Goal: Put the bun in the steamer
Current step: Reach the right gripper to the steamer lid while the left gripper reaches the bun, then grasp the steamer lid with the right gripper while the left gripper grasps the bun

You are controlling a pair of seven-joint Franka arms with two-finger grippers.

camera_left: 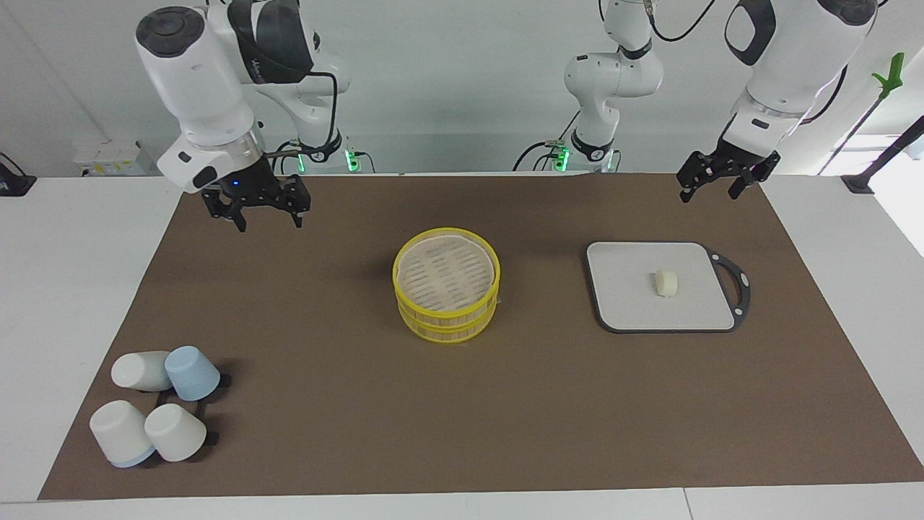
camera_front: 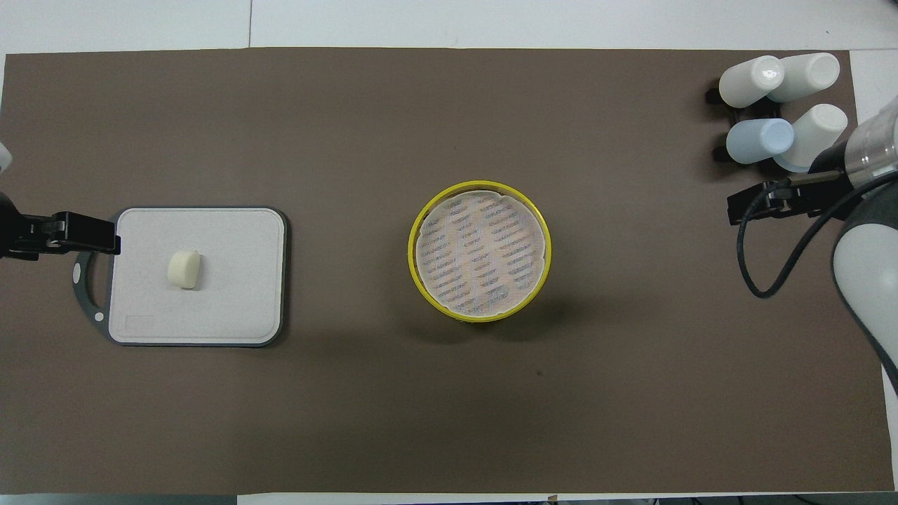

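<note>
Left gripper (camera_left: 707, 183) raised over surface edge near cutting board (camera_left: 628, 303), jaws apart, holding nothing. Bun (camera_left: 665, 282) on board, below and well apart from left jaws. Steamer (camera_left: 446, 285) mid-mat, between both grippers. Right gripper (camera_left: 268, 214) up over mat (camera_left: 462, 404), jaws apart, holding nothing.

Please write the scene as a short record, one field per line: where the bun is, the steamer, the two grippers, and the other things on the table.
bun: lies on the board, not held
board: grey, flat, toward the left arm's end of the table
steamer: mid-table, open, nothing in it
left gripper: raised over the table edge near the board, fingers open, holds nothing
right gripper: raised over the mat at the right arm's end, fingers open, holds nothing
cups: four, upturned, on a black rack, farther from the robots than the steamer
task: not yet begun
</note>
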